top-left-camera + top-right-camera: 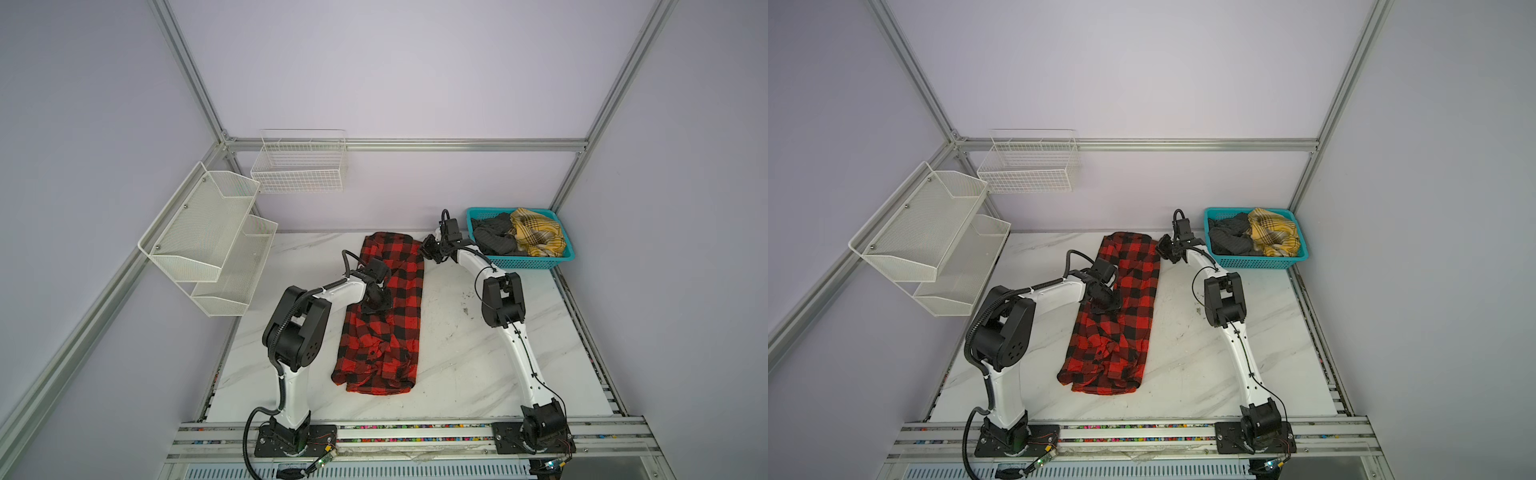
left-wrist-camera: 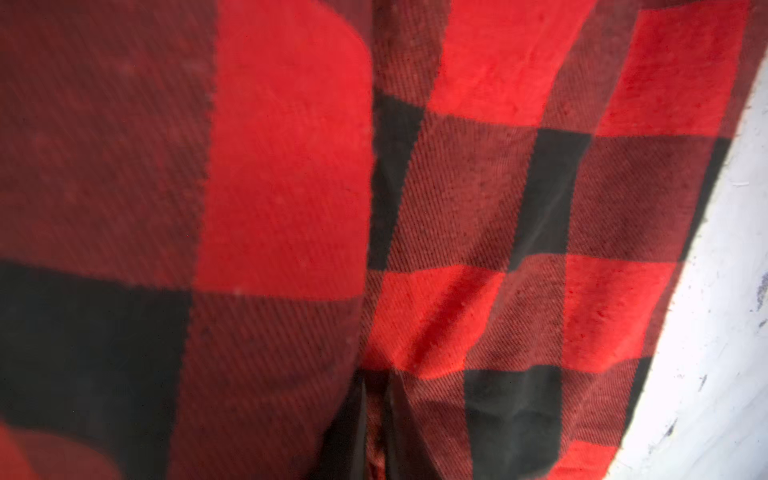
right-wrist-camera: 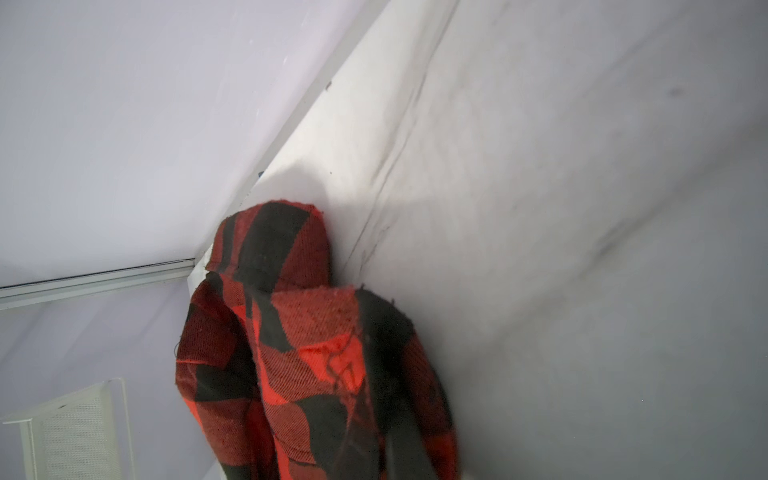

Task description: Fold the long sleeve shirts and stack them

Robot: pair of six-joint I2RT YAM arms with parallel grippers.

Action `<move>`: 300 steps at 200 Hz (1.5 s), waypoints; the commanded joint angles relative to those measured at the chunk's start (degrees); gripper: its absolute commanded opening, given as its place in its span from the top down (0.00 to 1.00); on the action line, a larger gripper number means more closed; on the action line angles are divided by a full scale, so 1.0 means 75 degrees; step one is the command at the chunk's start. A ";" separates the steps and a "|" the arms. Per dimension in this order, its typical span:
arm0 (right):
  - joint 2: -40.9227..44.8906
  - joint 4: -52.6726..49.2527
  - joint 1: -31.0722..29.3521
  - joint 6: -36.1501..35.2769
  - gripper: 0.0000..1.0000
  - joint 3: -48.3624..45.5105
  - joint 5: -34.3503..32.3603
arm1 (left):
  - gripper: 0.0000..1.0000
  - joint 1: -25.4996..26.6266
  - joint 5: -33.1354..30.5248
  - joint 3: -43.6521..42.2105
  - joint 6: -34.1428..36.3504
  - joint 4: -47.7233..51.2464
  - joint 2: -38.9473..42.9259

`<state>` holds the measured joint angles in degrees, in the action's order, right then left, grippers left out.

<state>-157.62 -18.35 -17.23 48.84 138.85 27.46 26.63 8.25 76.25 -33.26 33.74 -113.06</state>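
Observation:
A red-and-black check long sleeve shirt [image 1: 386,332] [image 1: 1121,332] lies on the marble table as a long narrow strip running front to back. My left gripper [image 1: 376,306] [image 1: 1105,305] presses down on the strip's left middle. In the left wrist view its fingers [image 2: 357,432] are shut, with a fold of the check cloth [image 2: 478,208] pinched between them. My right gripper [image 1: 427,249] [image 1: 1165,248] is at the shirt's far right corner. It is shut on a bunched end of the cloth [image 3: 291,353], lifted a little off the table.
A teal basket [image 1: 528,261] [image 1: 1258,262] at the back right holds a dark grey garment [image 1: 494,239] and a yellow plaid one [image 1: 538,237]. White mesh shelves [image 1: 208,241] hang on the left wall, and a wire basket [image 1: 299,166] hangs on the back wall.

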 commanded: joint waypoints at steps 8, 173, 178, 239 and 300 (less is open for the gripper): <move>-0.0042 0.0206 0.0019 0.0262 0.88 -0.0324 0.0119 | 0.87 -0.0001 -0.0198 -0.0038 0.0192 0.1015 0.0022; 0.3903 -0.1701 -0.0096 -0.1955 0.42 -0.4287 -0.2324 | 0.25 -0.0462 0.1036 0.5918 0.1545 0.1293 -0.2686; 0.3972 -0.1695 -0.0104 -0.1948 0.43 -0.4387 -0.2326 | 0.25 -0.0427 0.0965 0.5950 0.1578 0.1295 -0.2740; 0.4503 -0.1754 -0.0166 -0.1918 0.53 -0.4936 -0.2267 | 0.54 -0.0141 -0.1292 0.6216 0.1544 0.1793 -0.3263; 0.4598 -0.2015 -0.0298 -0.2021 0.64 -0.4639 -0.2359 | 1.00 -0.0427 -0.1491 0.5983 0.0715 0.1893 -0.3093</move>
<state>-125.75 -30.72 -18.37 34.76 102.43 11.25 25.43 -2.28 118.56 -24.27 47.11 -138.32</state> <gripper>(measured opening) 0.375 0.048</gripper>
